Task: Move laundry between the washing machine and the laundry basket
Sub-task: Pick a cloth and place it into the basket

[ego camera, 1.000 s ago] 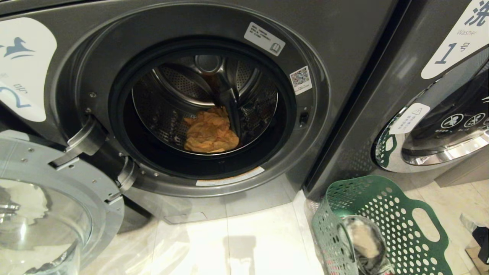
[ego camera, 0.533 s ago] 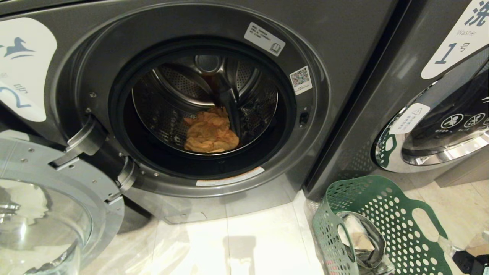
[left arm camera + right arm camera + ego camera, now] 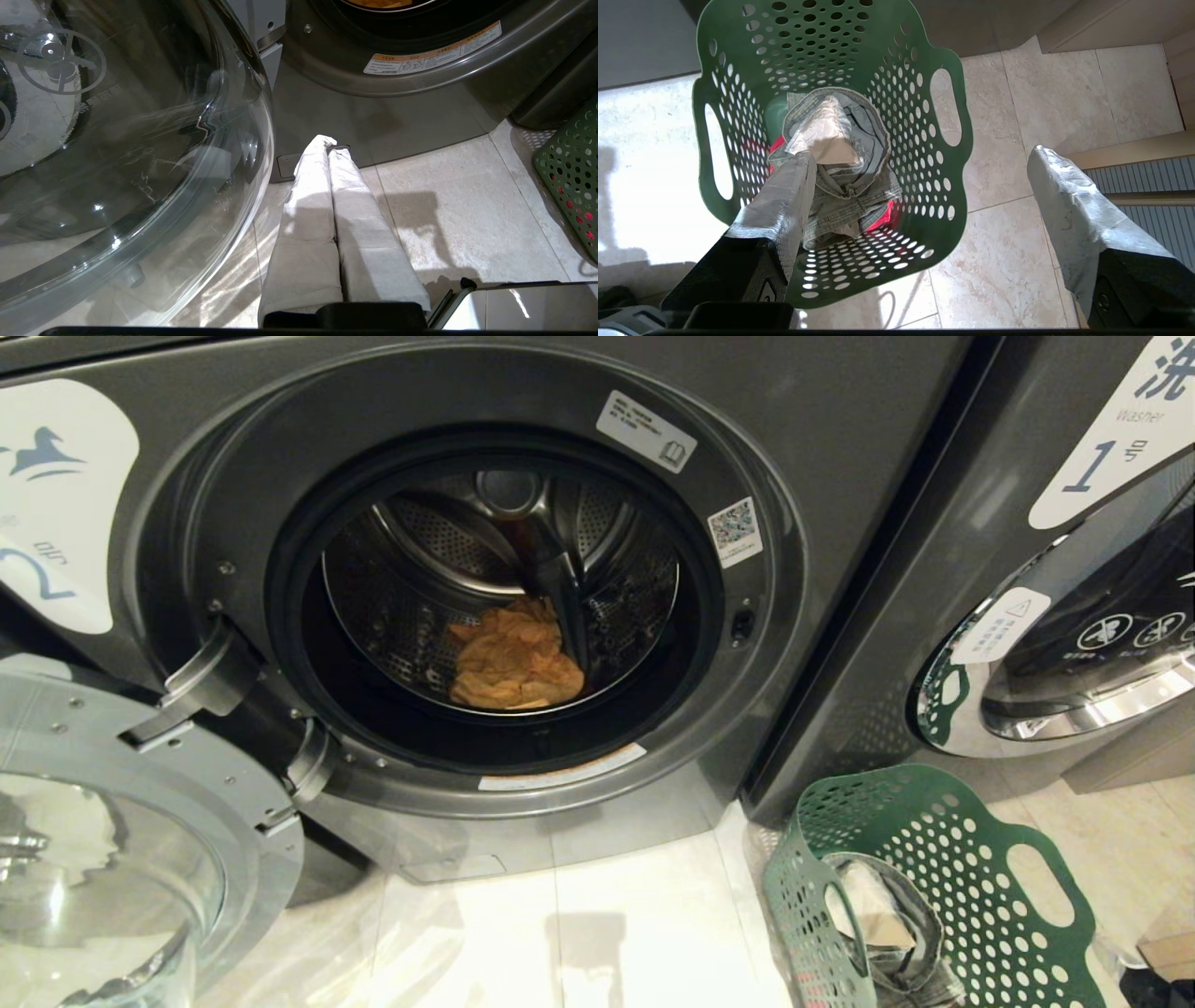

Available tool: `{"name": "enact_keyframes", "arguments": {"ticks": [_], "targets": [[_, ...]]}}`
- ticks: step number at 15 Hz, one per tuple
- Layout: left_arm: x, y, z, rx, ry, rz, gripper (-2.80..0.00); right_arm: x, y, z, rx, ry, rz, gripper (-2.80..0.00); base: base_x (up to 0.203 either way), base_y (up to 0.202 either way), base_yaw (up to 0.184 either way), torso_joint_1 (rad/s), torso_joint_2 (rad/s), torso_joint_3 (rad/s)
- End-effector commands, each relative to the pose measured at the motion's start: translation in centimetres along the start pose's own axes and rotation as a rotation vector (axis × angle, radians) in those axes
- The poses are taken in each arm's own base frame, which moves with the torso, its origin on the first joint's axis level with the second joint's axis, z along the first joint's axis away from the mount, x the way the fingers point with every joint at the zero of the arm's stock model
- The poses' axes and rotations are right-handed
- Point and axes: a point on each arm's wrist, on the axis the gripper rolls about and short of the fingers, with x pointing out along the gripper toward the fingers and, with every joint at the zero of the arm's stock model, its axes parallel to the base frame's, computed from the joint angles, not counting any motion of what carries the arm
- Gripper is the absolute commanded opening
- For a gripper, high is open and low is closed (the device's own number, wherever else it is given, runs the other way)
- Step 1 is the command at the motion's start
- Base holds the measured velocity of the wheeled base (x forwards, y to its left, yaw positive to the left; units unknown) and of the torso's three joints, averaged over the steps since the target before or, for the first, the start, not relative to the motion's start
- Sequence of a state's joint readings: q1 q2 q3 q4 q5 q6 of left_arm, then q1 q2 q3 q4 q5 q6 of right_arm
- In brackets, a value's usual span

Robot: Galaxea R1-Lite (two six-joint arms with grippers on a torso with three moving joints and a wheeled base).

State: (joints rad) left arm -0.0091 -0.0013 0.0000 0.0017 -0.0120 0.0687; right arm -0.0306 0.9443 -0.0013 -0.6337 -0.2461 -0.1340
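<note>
The washing machine [image 3: 840, 439] stands with its glass door [image 3: 121, 821] swung open to the left. A yellow-orange garment [image 3: 513, 658] lies in the drum. The green laundry basket [image 3: 990, 887] sits on the floor at the lower right. In it a grey-blue denim garment [image 3: 845, 186] lies on top of a red one [image 3: 880, 219]. My right gripper [image 3: 922, 156] hangs open above the basket's rim, holding nothing, with one finger over the denim. My left gripper [image 3: 330, 146] is shut and empty, low over the floor beside the open door [image 3: 117, 140].
A second machine labelled 1 [image 3: 1074, 644] stands at the right, just behind the basket. Pale floor tiles [image 3: 607, 924] run between the open door and the basket. A wooden ledge with a slatted grille [image 3: 1148, 186] lies beside the basket.
The denim garment has dropped and settled in the basket. My right gripper has opened wider, and its arm has slid down out of the head view's lower right corner.
</note>
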Motion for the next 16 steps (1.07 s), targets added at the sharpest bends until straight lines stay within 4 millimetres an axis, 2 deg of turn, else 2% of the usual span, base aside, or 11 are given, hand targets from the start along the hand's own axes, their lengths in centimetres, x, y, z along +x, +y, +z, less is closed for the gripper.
{"name": "enact_keyframes", "arguments": {"ticks": [1,13,16], "targets": [[0.0,0.0,0.0,0.0,0.0,0.0,-2.8,-0.01,0.0,0.02,-0.002,-0.002,-0.003,0.0,0.0,0.0,0.0,0.0,0.0,0.0],[0.0,0.0,0.0,0.0,0.0,0.0,-2.8,-0.1,-0.04,0.06,0.0,-0.011,-0.007,0.0,0.0,0.0,0.0,0.0,0.0,0.0],[0.0,0.0,0.0,0.0,0.0,0.0,-2.8,-0.28,-0.11,0.14,0.004,-0.025,-0.012,0.0,0.0,-0.006,0.128,0.003,0.0,0.004]]}}
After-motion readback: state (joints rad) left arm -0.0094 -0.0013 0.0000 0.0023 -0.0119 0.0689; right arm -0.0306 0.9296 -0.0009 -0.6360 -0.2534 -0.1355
